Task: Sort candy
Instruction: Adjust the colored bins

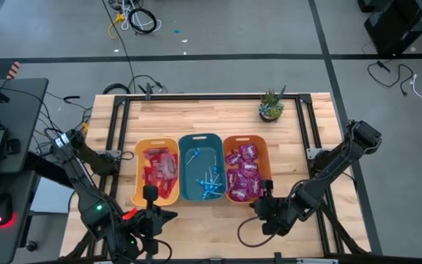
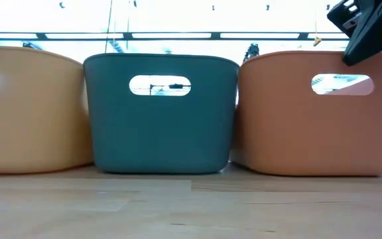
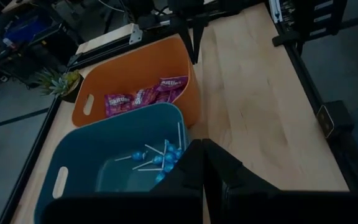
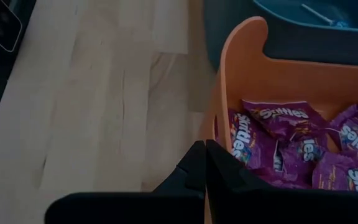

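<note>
Candy [image 1: 242,173] lay sorted in bins beyond both jaws; left gripper [image 1: 150,193], right gripper [image 1: 267,192] pinched closed, empty.

Two dark, jointed arms: the left arm [image 1: 86,176] carries a green light, red tabs and black cabling.

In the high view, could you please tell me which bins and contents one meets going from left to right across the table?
Yellow bin with red packets → teal bin with blue lollipops → orange bin with purple packets.
</note>
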